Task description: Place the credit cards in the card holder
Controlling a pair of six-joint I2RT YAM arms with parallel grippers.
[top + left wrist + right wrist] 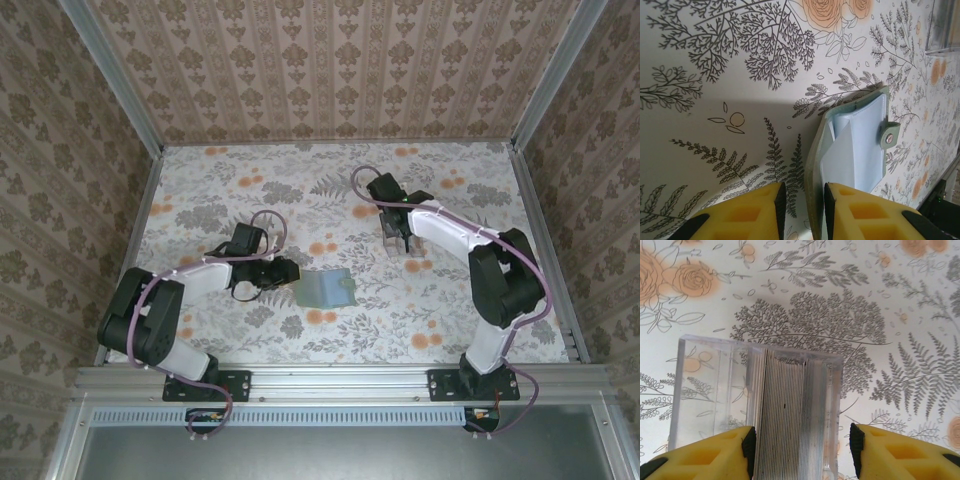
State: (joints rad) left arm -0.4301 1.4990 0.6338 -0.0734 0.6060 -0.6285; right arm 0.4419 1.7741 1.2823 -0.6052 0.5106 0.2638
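Card pick-up from the clear box (pixel 715 385), with the card holder (pixel 325 288) braced open.
Left gripper (pixel 290 272) pinched narrow on the 9 o'clock edge of the holder, lying toward 6 o'clock of worktop (pixel 250 200) centre. Right gripper (pixel 800 440) about half open, straddling the credit cards (pixel 795 405) stacked on edge in the box, at 2 o'clock from the holder. Next, probably: closing on one card only, lifting clear, carrying toward 8 o'clock. Card colours, slot openings and fingertip contact hard to make out.
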